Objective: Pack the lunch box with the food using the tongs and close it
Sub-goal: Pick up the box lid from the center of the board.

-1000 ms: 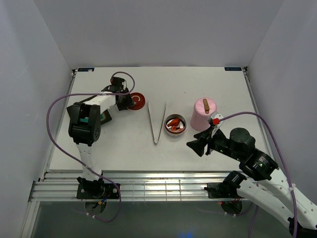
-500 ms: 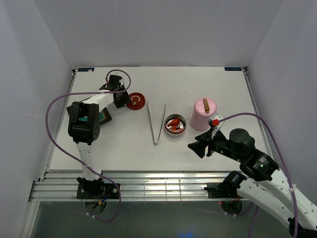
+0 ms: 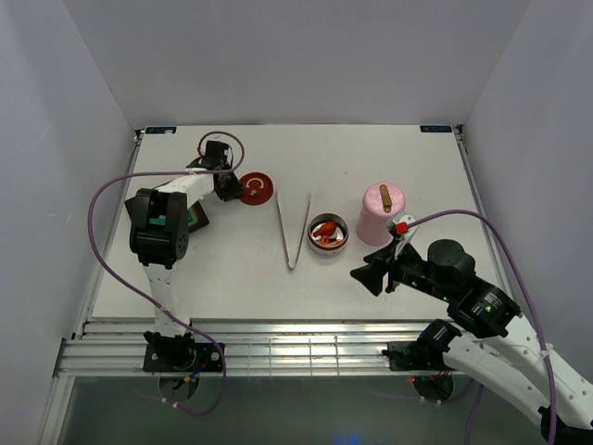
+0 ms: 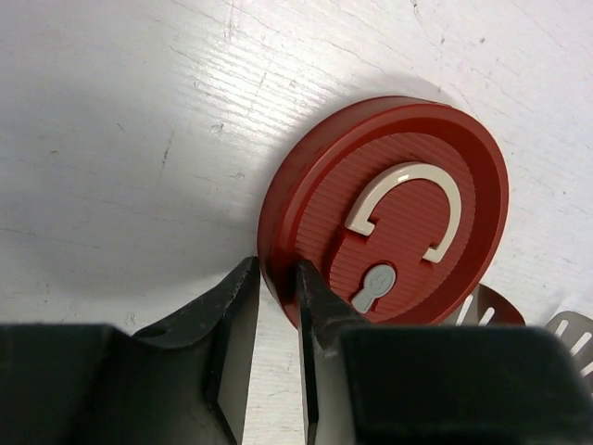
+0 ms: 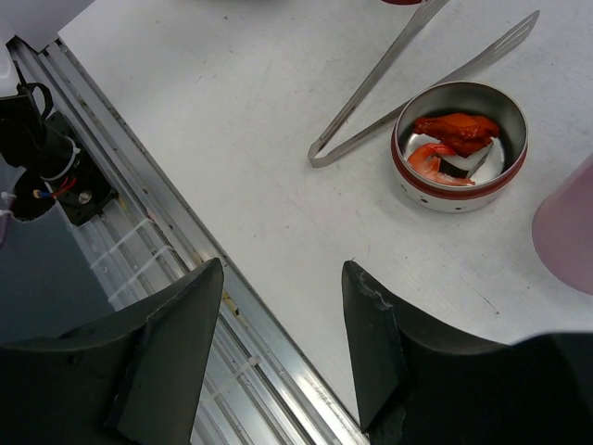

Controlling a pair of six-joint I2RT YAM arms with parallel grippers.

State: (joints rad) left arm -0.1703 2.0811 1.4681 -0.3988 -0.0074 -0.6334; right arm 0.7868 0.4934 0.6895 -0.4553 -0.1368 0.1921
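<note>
Plain white walls box in a scuffed white tabletop point(image 3: 389, 158). The food point(image 5: 456, 125) sits in a round steel tin point(image 5: 408, 183), with the tongs point(image 3: 292, 261) lying just left of it. Farther left, the left fingers point(image 4: 232, 324) pinch a red lid point(image 4: 398, 213) by its rim. Nearer than the tin, the right fingers point(image 5: 176, 352) gape wide.

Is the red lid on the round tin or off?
Off. The red lid lies on the table, apart from the uncovered tin.
</note>
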